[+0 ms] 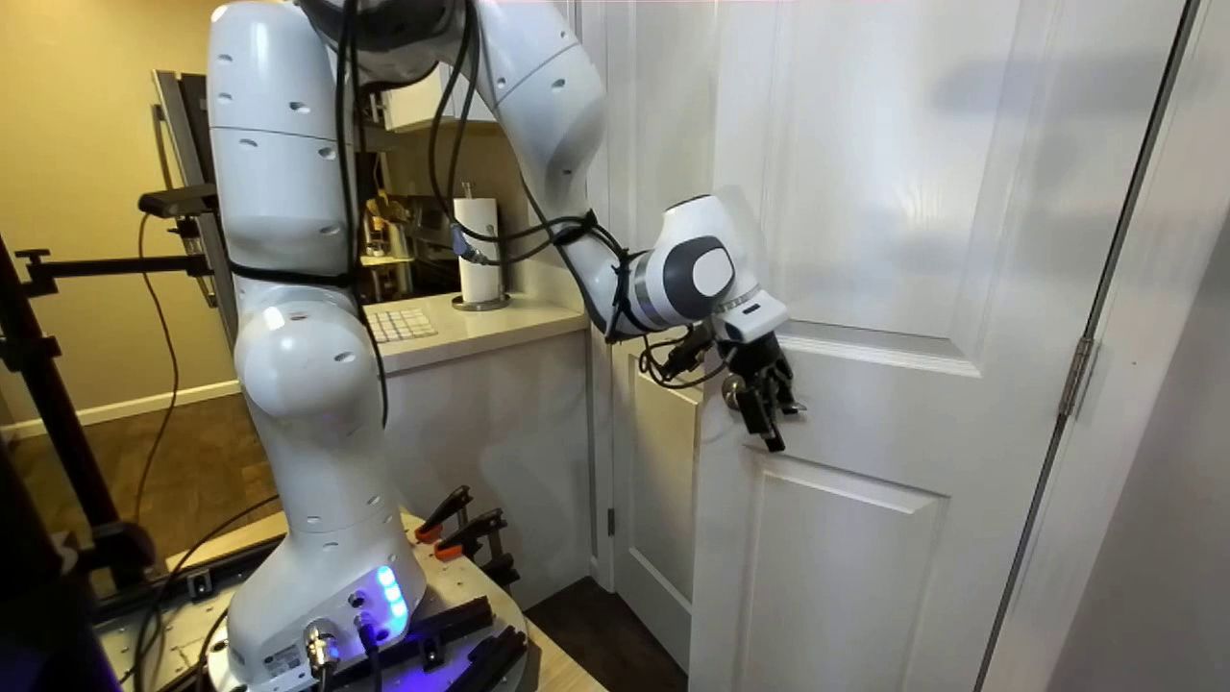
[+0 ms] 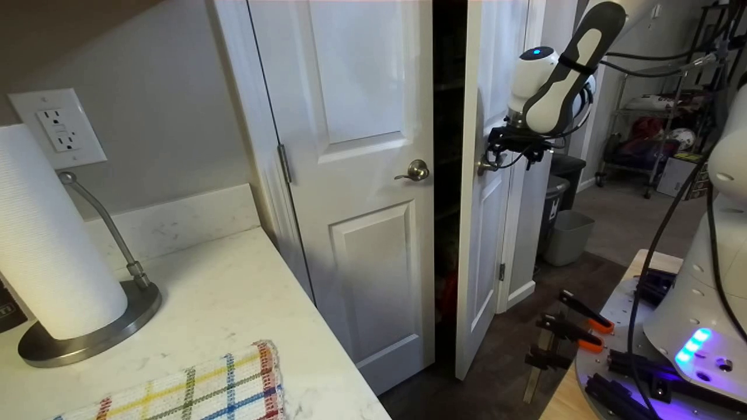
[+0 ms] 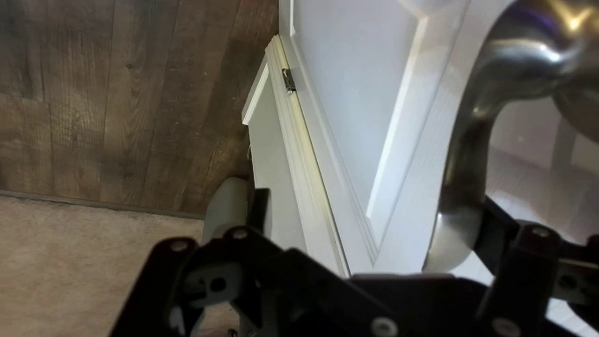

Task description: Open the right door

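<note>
The right door (image 1: 865,423) is a tall white panelled leaf. It stands ajar, with a dark gap between it (image 2: 474,233) and the matching left leaf (image 2: 373,186) in an exterior view. Its silvery lever handle (image 3: 468,178) is large at the right of the wrist view and shows partly in an exterior view (image 2: 484,167). My gripper (image 1: 784,427) is open at the handle. In the wrist view its fingers (image 3: 377,214) are wide apart, with the lever's end between them, close beside the right finger. Whether that finger touches the lever, I cannot tell.
A counter (image 2: 233,291) with a paper towel roll (image 2: 52,245) and checked cloth (image 2: 233,385) stands beside the left leaf. Clamps (image 2: 572,326) sit on the robot's base table. Grey bins (image 2: 569,236) stand beyond the door. The door frame (image 1: 1134,423) and wall are at its hinge side.
</note>
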### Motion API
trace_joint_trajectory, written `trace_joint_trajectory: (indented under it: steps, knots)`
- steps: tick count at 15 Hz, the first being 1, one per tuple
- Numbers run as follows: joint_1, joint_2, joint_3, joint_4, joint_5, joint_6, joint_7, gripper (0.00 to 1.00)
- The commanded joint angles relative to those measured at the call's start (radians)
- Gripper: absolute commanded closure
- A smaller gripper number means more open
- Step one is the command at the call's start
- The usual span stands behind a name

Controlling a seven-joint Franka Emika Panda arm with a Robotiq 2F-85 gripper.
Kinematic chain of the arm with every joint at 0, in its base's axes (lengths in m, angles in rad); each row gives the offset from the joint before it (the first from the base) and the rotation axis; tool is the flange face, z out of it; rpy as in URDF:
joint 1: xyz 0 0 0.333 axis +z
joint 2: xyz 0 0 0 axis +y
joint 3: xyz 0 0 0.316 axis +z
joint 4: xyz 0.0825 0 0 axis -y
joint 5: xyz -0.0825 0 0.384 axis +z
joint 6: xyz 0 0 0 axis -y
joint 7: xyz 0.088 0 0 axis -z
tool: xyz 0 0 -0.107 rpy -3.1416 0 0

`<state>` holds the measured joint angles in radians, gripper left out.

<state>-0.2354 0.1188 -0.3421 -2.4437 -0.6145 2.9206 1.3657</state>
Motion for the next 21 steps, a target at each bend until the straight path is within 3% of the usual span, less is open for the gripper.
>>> trace_joint_trajectory:
  steps: [1,14,21]
  knots:
    - [-0.022,-0.036,-0.03,-0.042,-0.011,0.012,-0.01,0.0]
    - [-0.061,-0.078,-0.112,-0.072,-0.005,0.009,-0.122,0.0]
    - [-0.064,-0.094,-0.173,-0.052,-0.114,-0.027,-0.125,0.0]
